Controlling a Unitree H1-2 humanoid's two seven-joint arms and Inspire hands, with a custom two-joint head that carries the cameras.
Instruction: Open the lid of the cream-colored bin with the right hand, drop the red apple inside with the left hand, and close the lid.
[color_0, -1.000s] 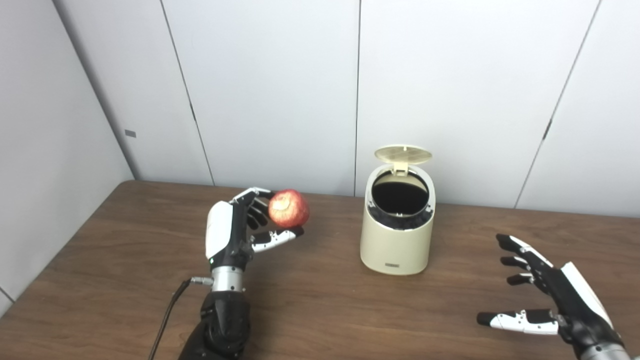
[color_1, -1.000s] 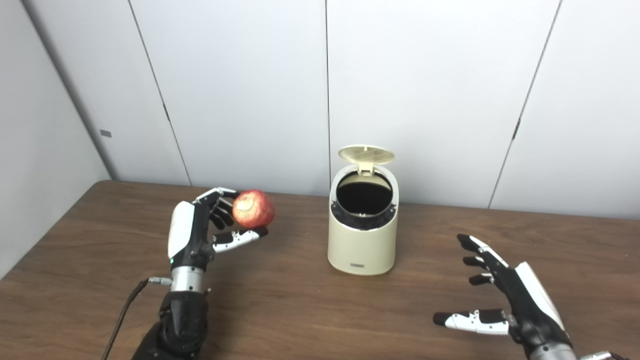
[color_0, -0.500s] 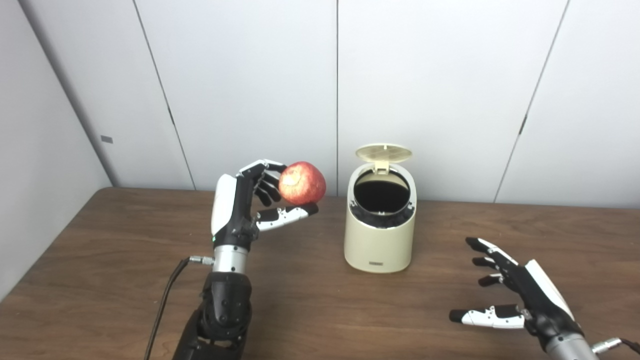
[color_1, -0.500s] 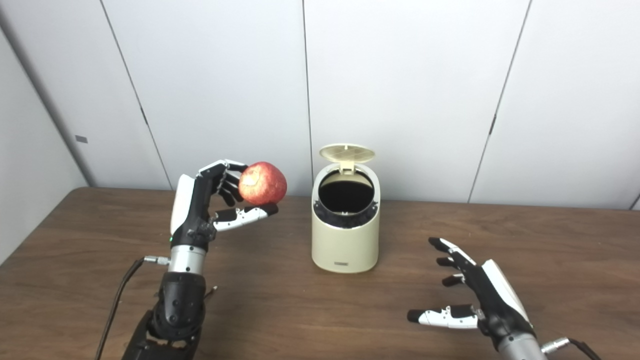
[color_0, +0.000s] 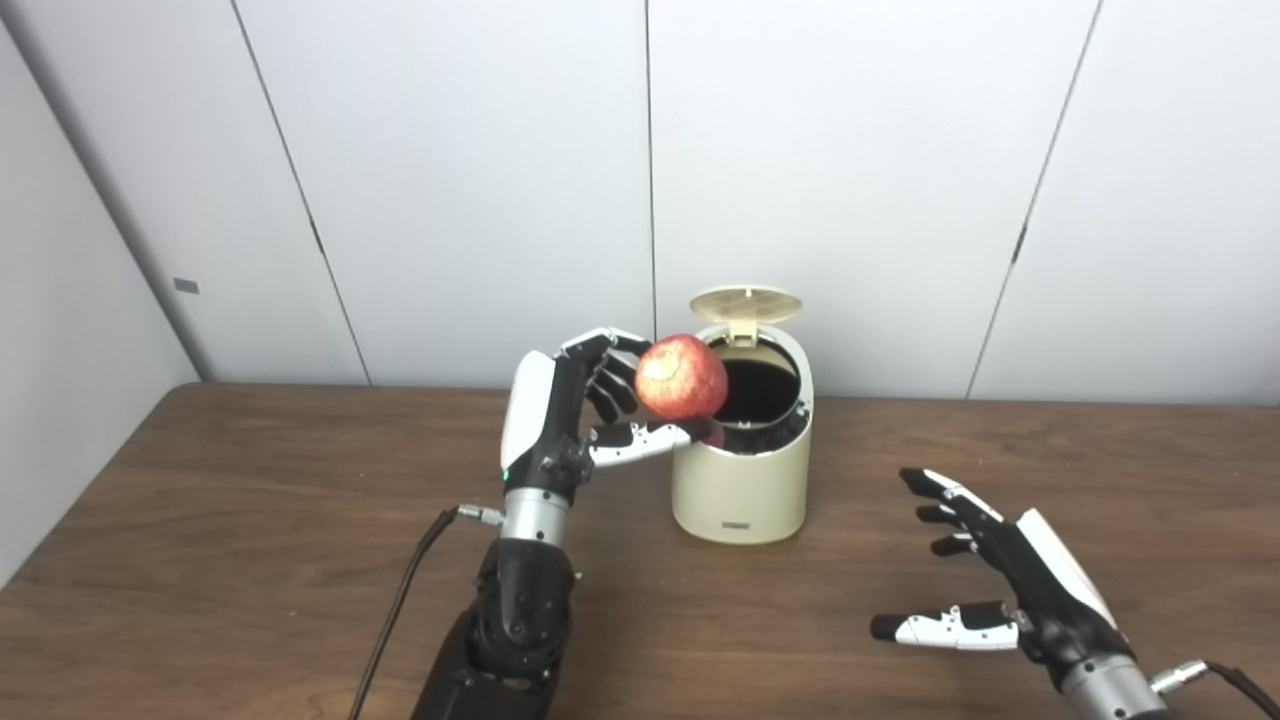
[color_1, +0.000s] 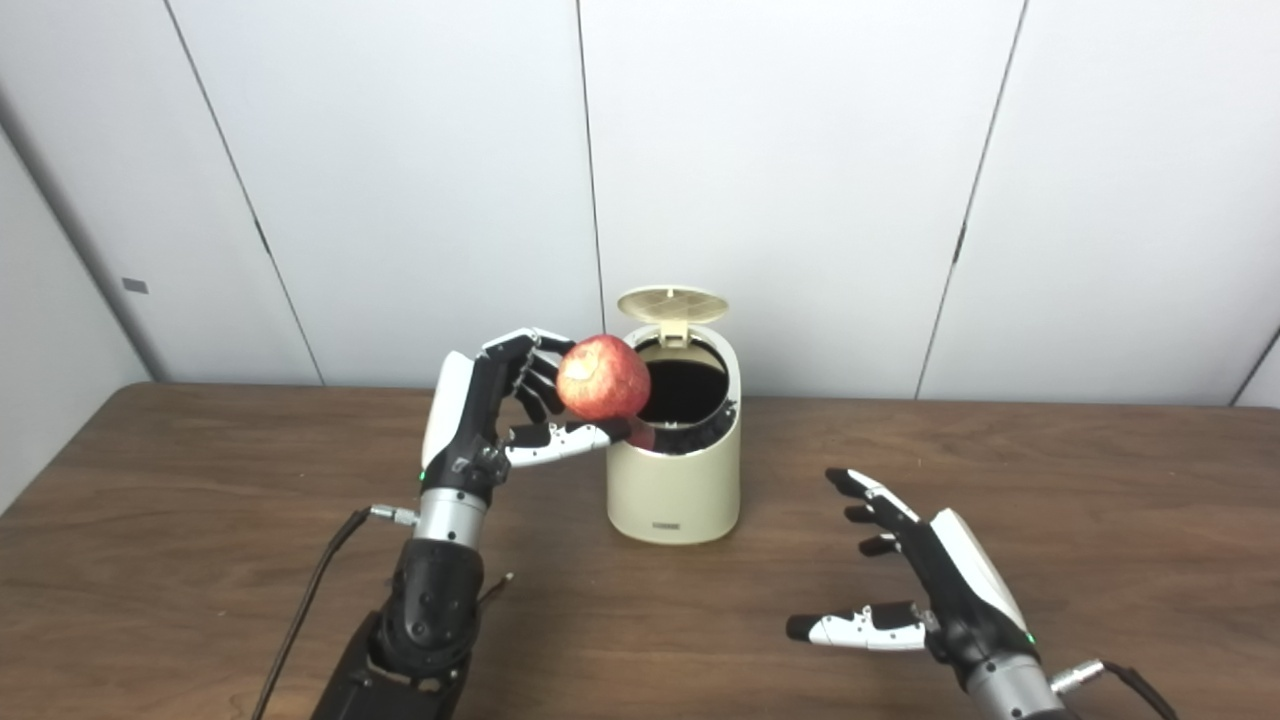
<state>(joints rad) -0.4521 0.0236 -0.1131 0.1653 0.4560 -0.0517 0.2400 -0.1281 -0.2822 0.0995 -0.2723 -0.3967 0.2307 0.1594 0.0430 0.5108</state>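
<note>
The cream-colored bin (color_0: 742, 485) stands at the back middle of the table, its round lid (color_0: 745, 303) tipped up and its dark inside showing. My left hand (color_0: 560, 425) is raised beside the bin's left rim, shut on the red apple (color_0: 681, 376), which hangs at the rim's left edge, partly over the opening. My right hand (color_0: 1010, 590) hovers low over the table to the bin's right and nearer me, open, fingers spread, holding nothing.
The brown wooden table (color_0: 250, 520) runs up to white wall panels (color_0: 470, 180) close behind the bin. A black cable (color_0: 395, 610) trails from my left wrist toward the table's front edge.
My left hand has carried the apple up and rightward from well left of the bin to its rim. The camera has also panned, shifting the picture. The right hand stays open.
</note>
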